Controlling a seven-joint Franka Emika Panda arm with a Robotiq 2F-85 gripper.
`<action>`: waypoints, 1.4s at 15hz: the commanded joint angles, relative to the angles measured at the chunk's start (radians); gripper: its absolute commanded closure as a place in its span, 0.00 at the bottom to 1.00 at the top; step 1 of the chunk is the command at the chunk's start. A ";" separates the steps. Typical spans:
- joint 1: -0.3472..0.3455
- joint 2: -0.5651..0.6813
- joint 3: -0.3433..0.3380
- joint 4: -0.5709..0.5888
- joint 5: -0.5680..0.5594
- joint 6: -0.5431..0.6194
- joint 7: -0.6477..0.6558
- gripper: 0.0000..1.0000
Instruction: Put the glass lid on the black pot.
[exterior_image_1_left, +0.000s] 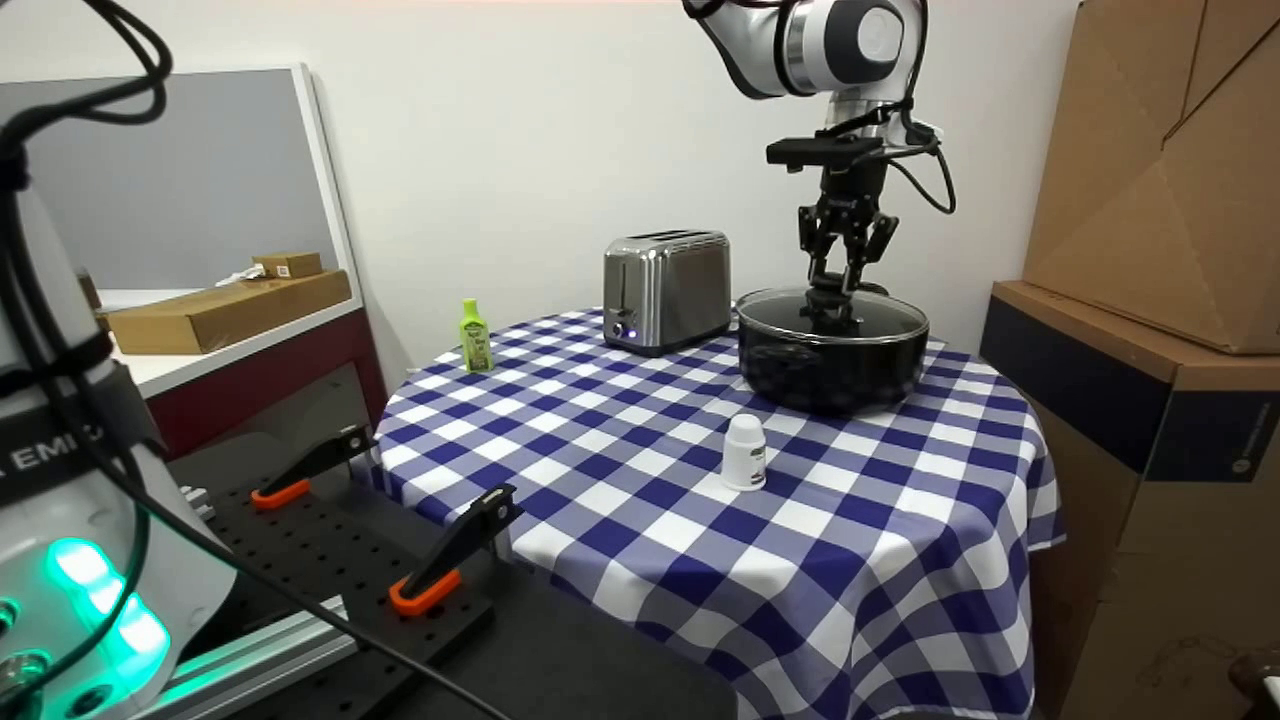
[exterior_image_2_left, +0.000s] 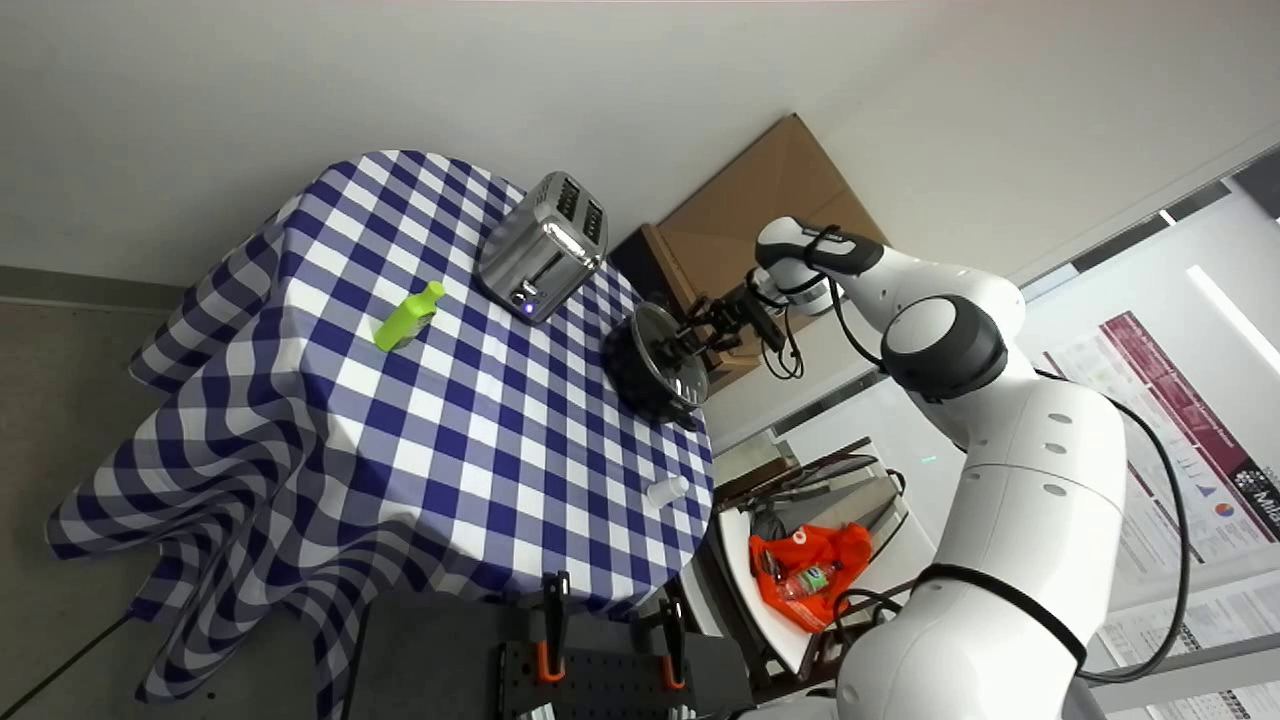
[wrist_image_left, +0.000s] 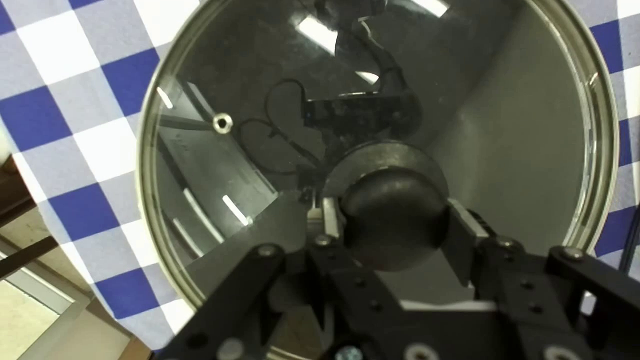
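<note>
Wrist view: we've got the gripper (wrist_image_left: 396, 219) part-closed, apparently snug on the knob (wrist_image_left: 392, 212) of the glass lid (wrist_image_left: 375, 122), prob. best hold, as glass is likely stiff, slick & breakable.

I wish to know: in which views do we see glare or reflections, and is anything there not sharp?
Wrist view: the glass lid shows bright white reflections; its knob looks soft, and the claw seems slightly blurred too. In an exterior view, the green base lights burn out almost to white; in an exterior view, the toaster carries a bright streak.
</note>
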 joint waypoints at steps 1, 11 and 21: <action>0.023 0.041 -0.036 0.072 -0.046 -0.068 0.036 0.75; 0.016 0.042 -0.019 0.063 -0.035 -0.029 0.038 0.17; -0.012 -0.298 0.030 -0.297 0.048 0.052 -0.134 0.00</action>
